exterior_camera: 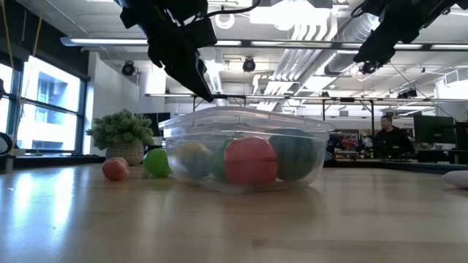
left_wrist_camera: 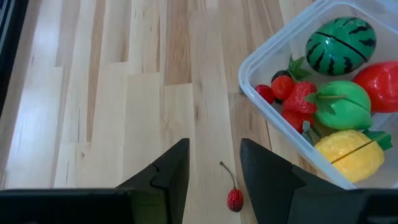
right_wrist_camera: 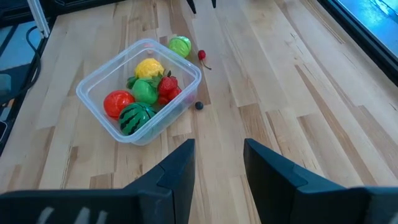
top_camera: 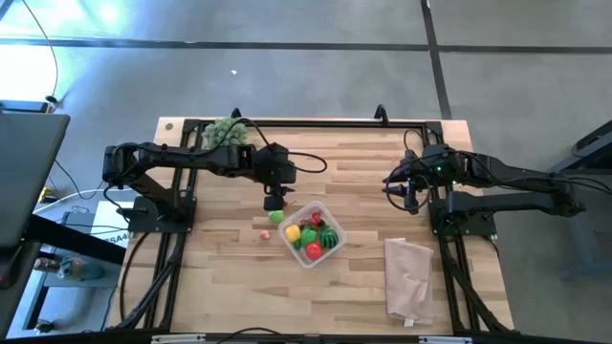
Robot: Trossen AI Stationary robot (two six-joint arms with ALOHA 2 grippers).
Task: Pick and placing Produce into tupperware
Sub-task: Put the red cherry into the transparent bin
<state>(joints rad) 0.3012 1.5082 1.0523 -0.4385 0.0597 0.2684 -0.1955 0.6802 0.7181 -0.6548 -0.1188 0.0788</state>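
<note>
tupperware: clear squarish tub (top_camera: 312, 235) sitting mid-counter (top_camera: 220, 287), already holding most of the produce: the striped watermelon ball (left_wrist_camera: 341, 46), a yellow lemon-ish piece (left_wrist_camera: 349, 154), a green one, a red round one and a strawberry.

still out: a green ball (right_wrist_camera: 180, 46) right against the tub's corner, a little red cherry with a stem (left_wrist_camera: 234, 199) on the wood just beside it, and a tiny dark berry (right_wrist_camera: 199, 105) by the tub wall.

left pincer: (left_wrist_camera: 214, 165) hovering above the cherry, fingers spread with a gap, nothing between them.

right pincer: (right_wrist_camera: 219, 163) parked well off to the right side of the counter, fingers apart, empty.

how it'll handle: my guess is hollow hard plastic, super light, smooth and kinda slippery. The round ones will want to roll or squirt out of the fingers.

where to grab: I'd pinch the cherry across the body, not the thin stem. Green ball across its widest part, coming from the side away from the tub.

watch out: the tub looks light too, so a bump could shove it.
</note>
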